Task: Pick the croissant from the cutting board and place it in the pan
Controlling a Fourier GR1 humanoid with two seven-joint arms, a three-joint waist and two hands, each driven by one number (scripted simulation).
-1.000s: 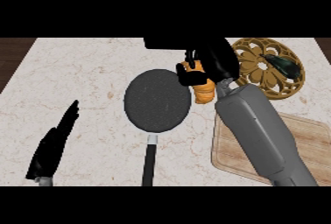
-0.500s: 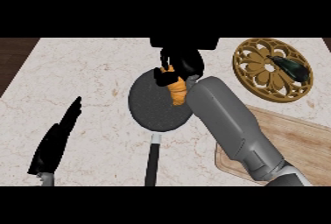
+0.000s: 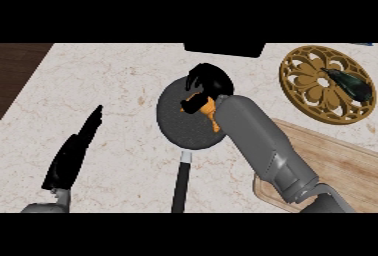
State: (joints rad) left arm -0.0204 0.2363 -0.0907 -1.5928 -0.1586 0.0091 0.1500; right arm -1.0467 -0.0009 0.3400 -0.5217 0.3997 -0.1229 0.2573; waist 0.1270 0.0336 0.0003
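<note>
Croissant (image 3: pixel 207 106) is in your right hand (image 3: pixel 208 80), over the middle of the pan (image 3: pixel 171 127) just above the frame's center. The black fingers are curled round it, so only orange-brown bits show under the hand. I can't tell if it's touching the pan floor or hanging above it.

What I'd watch for: let go while it's high and that curved, lumpy pastry could roll or bounce, and the pan looks shallow with a low rim. Your grey forearm also covers the pan's right rim. Bump it and the pan might skate, since the pale marbled surface (image 3: pixel 111 90) looks smooth, and the long thin black handle (image 3: pixel 179 187) would swing it around.

The pan is round, dark and matte with fine speckles. The cutting board (image 3: pixel 336 160) at lower right is light wood with grain. Your left hand (image 3: pixel 74 155) rests open at lower left.
</note>
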